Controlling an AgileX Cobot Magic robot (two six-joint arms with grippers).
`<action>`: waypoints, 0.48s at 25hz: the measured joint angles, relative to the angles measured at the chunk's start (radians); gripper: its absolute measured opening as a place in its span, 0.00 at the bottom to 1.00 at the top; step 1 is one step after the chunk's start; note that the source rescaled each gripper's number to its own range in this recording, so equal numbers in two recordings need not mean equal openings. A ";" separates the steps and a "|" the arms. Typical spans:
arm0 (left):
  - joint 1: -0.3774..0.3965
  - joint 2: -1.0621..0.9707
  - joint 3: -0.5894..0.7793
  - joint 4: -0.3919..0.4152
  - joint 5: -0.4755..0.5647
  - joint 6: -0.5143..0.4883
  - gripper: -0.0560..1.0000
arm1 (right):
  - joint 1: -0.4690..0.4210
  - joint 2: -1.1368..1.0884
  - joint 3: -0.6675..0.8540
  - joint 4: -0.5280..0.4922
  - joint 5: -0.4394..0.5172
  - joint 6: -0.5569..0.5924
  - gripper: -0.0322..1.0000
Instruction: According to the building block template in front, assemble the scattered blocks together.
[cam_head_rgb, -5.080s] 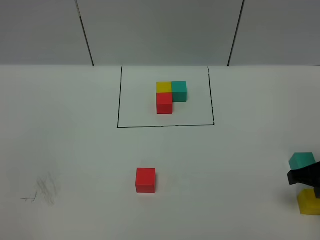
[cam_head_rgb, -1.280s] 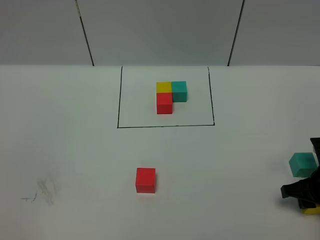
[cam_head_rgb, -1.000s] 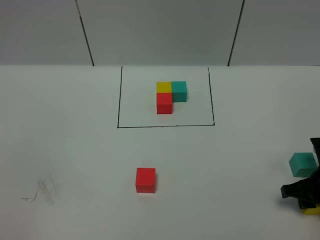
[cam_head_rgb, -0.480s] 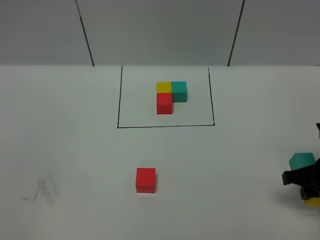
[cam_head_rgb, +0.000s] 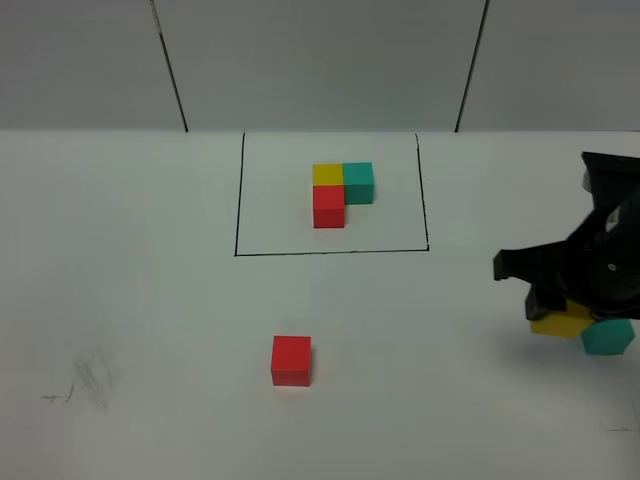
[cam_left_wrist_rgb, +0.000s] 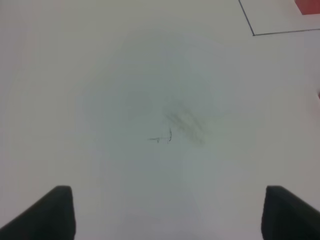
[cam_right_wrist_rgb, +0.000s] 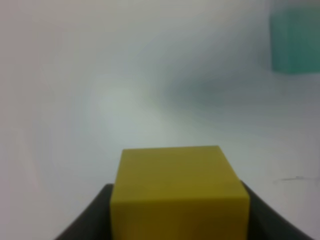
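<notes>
The building block template (cam_head_rgb: 340, 190) is three small matte cubes pushed together in an L shape. Yellow is at the back corner, teal touches its right side, and red touches its front. Both legs of the L are the same length. One runs sideways and one runs toward the front. A thin black drawn rectangle (cam_head_rgb: 238, 200) goes around it, at the back of the flat white table (cam_head_rgb: 150, 300).

A small loose red cube (cam_head_rgb: 291, 360) sits flat near the front middle. Its sides line up with the rectangle's lines.

On the right side of the table, the black right tool (cam_head_rgb: 560, 310) is clenched on a small yellow cube (cam_head_rgb: 558, 325), with one finger on each side. The cube is held level, with one flat face turned straight to the wrist camera. A small teal cube (cam_head_rgb: 607, 338) lies on the table close by, partly hidden in the high view.

The left tool (cam_left_wrist_rgb: 172, 215) is released. Its fingers are spread wide with nothing between them, over a faint grey scribble (cam_left_wrist_rgb: 177, 127) on the table.
</notes>
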 joint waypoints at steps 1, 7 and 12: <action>0.000 0.000 0.000 0.000 0.000 0.000 0.83 | 0.015 0.026 -0.032 0.000 0.002 0.008 0.48; 0.000 0.000 0.000 0.000 0.000 0.001 0.83 | 0.086 0.207 -0.193 0.058 -0.005 0.015 0.48; 0.000 0.000 0.000 0.000 0.000 0.003 0.83 | 0.143 0.309 -0.301 0.099 -0.016 0.016 0.48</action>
